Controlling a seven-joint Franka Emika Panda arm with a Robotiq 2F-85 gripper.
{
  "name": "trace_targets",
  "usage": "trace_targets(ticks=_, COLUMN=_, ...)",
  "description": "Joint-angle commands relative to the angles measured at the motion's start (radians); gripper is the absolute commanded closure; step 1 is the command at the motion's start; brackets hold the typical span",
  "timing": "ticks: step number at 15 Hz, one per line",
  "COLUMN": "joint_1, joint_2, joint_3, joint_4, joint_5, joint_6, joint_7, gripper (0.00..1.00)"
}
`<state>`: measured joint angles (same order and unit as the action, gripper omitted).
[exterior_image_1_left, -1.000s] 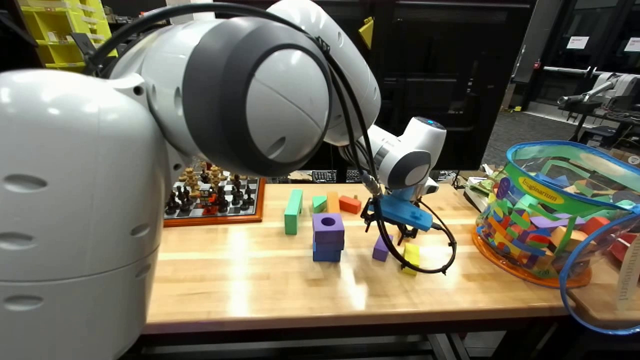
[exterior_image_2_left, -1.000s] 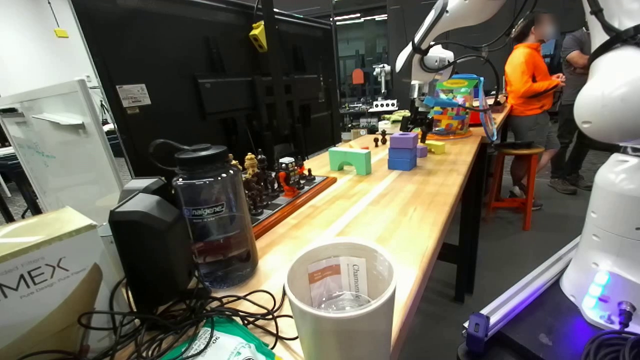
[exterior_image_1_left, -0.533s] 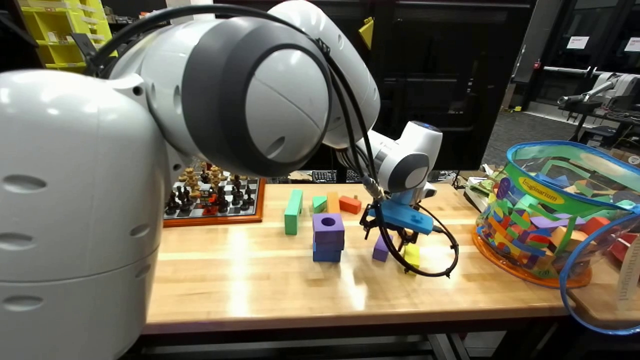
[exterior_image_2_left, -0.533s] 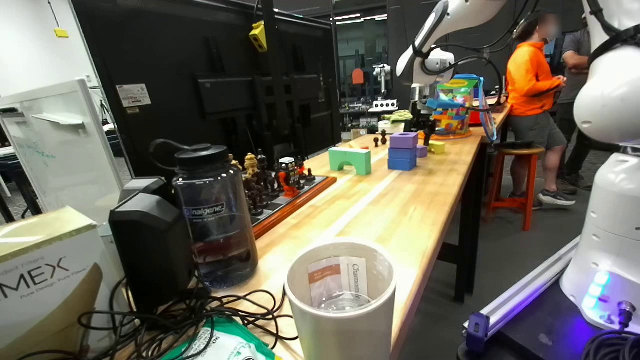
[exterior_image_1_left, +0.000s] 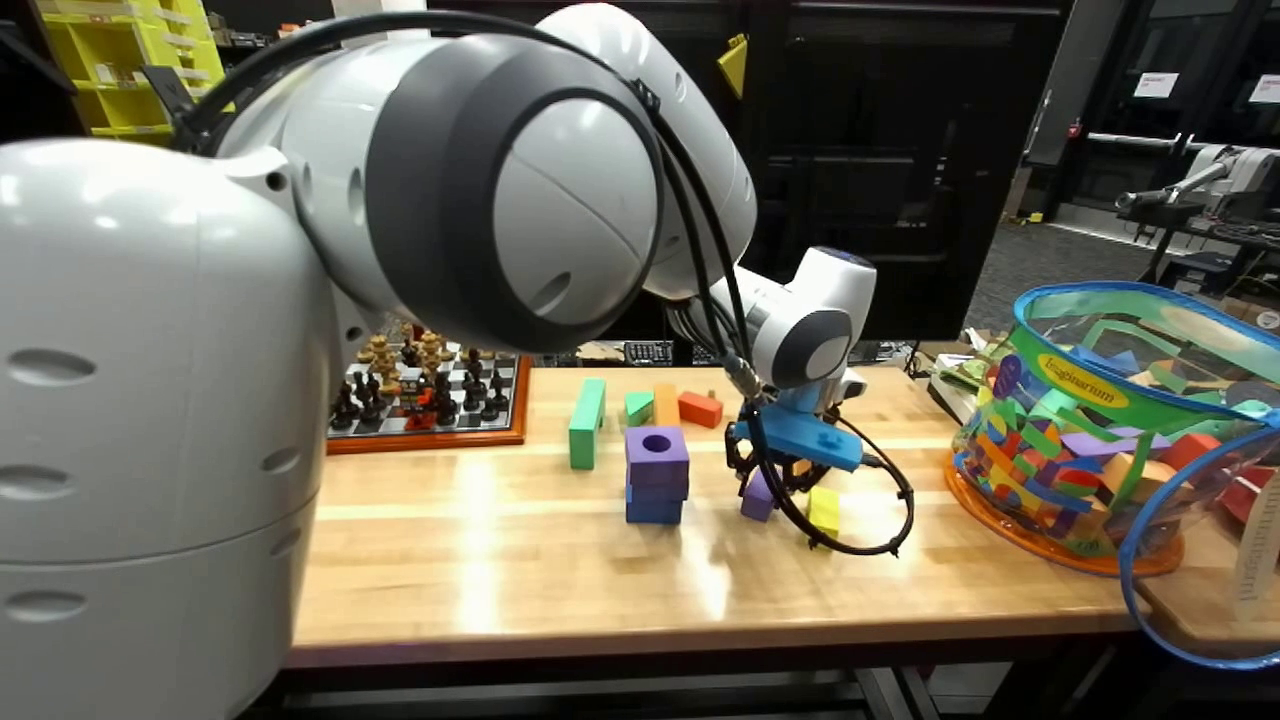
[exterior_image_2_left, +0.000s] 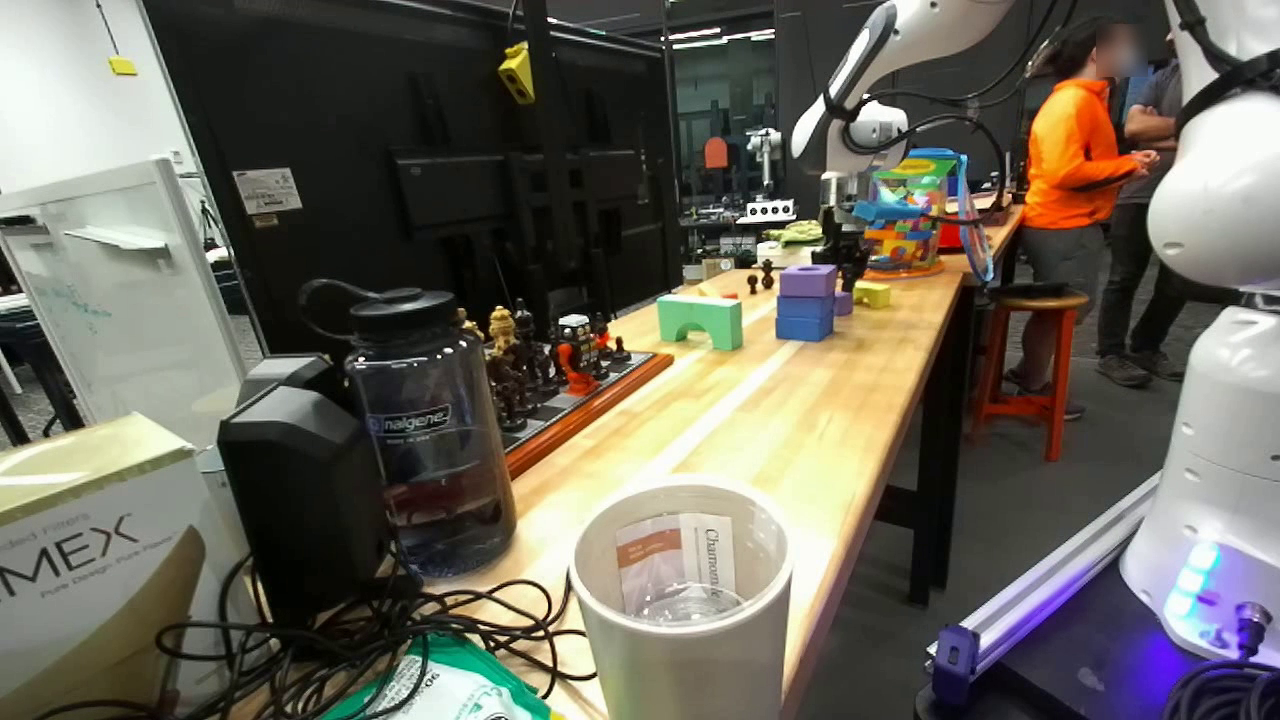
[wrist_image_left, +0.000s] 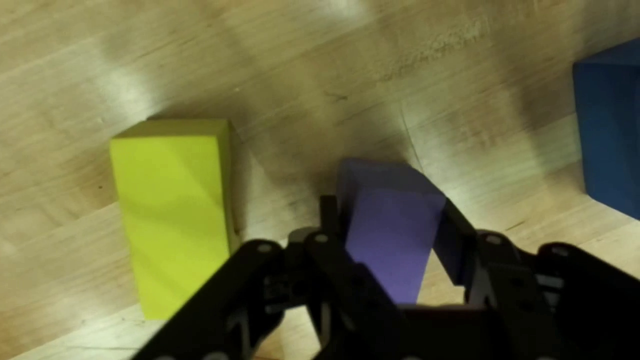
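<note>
While your black two-finger gripper (wrist_image_left: 391, 220) pinches the purple rectangular block (wrist_image_left: 395, 237), jaws sit part-closed.
Yellow rectangular block (wrist_image_left: 170, 215) just beside, nearer robot-side edge of wooden worktop (exterior_image_1_left: 560, 585).

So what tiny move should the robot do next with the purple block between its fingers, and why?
I'd probably lift the purple block gently straight up. In the wrist view, the fingers of the gripper seem closed on both its sides, and it looks to be resting on the table. The yellow block stands apart.
</note>
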<state>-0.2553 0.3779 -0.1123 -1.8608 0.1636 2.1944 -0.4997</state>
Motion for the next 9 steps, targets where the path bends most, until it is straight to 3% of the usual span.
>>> trace_targets(ticks=1, joint_1=-0.009, joint_2=-0.030, joint_3=0.014, joint_4=-0.028, joint_5=-0.019, joint_6=0.001, joint_7=-0.004, gripper=0.81)
trace_targets(ticks=9, joint_1=0.001, joint_2=-0.088, joint_3=0.011, joint_4=-0.063, joint_5=-0.031, joint_6=0.012, joint_7=0.015, gripper=0.84)
